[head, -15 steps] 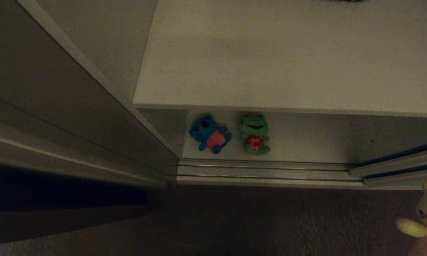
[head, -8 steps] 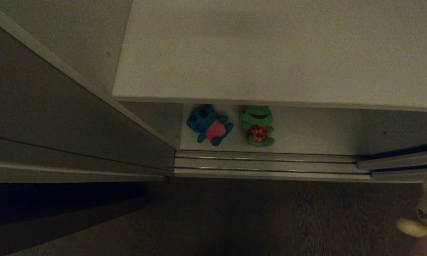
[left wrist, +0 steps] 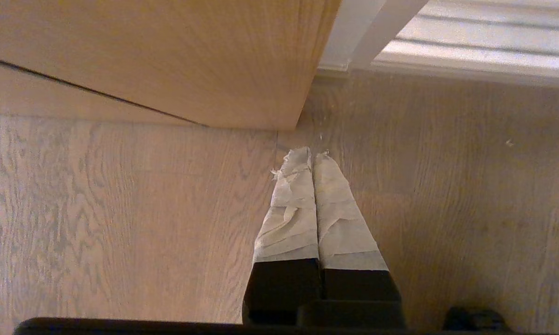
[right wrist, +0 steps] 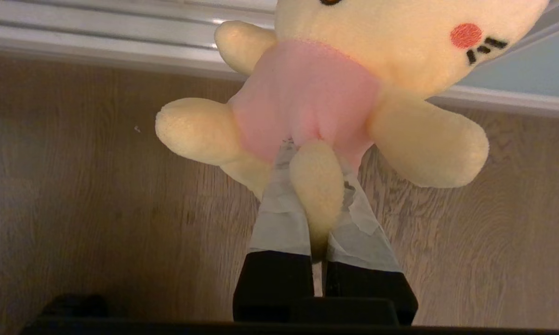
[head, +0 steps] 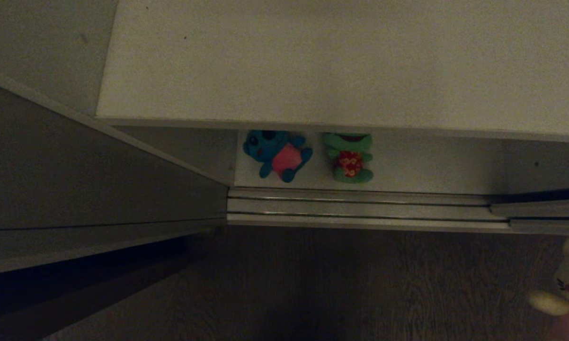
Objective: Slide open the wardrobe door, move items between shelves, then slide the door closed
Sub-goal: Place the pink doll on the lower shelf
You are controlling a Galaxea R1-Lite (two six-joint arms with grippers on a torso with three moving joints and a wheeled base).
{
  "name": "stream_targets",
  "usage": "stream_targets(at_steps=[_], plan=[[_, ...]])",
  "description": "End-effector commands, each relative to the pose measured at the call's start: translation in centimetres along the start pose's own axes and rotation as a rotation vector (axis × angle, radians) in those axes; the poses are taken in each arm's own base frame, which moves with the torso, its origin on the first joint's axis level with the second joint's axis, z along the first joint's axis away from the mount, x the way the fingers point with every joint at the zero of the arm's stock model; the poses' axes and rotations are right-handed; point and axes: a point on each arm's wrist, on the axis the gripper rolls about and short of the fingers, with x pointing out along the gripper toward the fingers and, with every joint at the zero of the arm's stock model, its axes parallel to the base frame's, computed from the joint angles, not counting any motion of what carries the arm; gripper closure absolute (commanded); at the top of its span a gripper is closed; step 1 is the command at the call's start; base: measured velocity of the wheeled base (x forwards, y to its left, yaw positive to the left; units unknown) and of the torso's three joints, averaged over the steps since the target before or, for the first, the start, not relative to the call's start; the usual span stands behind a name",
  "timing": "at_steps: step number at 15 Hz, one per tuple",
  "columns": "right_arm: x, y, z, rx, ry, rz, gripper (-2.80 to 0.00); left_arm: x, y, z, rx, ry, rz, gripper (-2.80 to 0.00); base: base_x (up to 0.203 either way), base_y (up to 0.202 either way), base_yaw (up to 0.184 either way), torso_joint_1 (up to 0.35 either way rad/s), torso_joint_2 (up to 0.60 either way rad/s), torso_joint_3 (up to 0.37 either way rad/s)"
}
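Note:
The wardrobe stands open. A blue plush toy (head: 277,154) and a green frog (head: 350,158) lie side by side on the lower white shelf (head: 431,163), partly tucked under the bare upper shelf (head: 341,61). The yellow toy with a pink belly (right wrist: 349,79) hangs over the floor in front of the rails, and shows at the head view's lower right corner (head: 568,284). My right gripper (right wrist: 314,158) is shut on its leg. Only the sliding wardrobe door's (head: 545,208) bottom edge shows, pushed to the right. My left gripper (left wrist: 312,156) is shut on nothing, low over the floor.
Silver floor rails (head: 360,208) run along the wardrobe's front. A brown wooden panel (left wrist: 168,56) stands at the left, its corner close to the left gripper's tips. Wood floor (head: 360,279) lies in front.
The whole head view has shifted: the upper shelf has grown larger and the shelved toys have slid further under its edge. Neither the toys nor the arms have moved.

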Motion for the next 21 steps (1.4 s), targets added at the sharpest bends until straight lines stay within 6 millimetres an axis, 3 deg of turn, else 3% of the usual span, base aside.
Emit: stream_targets(at_steps=[1, 5, 8, 11, 16, 21], plan=[[0.0, 0.0, 0.0, -0.001, -0.002, 0.001, 0.00, 0.0, 0.0, 0.0, -0.002, -0.008, -0.001, 0.00, 0.000, 0.000, 0.000, 0.006, 0.00, -0.196], [-0.1, 0.0, -0.1, -0.013, 0.024, -0.002, 0.00, 0.0, 0.0, 0.0, -0.005, -0.015, 0.000, 0.00, 0.000, 0.000, 0.000, 0.003, 0.00, -0.055], [-0.7, 0.0, 0.2, -0.024, 0.166, 0.008, 0.00, 0.0, 0.0, 0.0, -0.005, -0.015, -0.001, 0.00, 0.000, 0.000, 0.000, 0.000, 0.00, 0.000], [0.1, 0.0, 2.3, -0.024, 0.281, 0.043, 0.00, 0.0, 0.0, 0.0, -0.005, -0.015, -0.001, 0.00, 0.000, 0.000, 0.000, 0.000, 0.00, 0.000], [4.2, 0.1, 5.6, 0.046, 0.470, 0.082, 0.00, 0.0, 0.0, 0.0, -0.005, -0.015, -0.001, 0.00, 0.000, 0.000, 0.000, 0.000, 0.00, 0.000], [11.7, 1.0, 7.8, 0.116, 0.527, 0.113, 0.00, 0.0, 0.0, 0.0, -0.005, -0.015, -0.001, 0.00, 0.000, 0.000, 0.000, 0.000, 0.00, 0.000]])
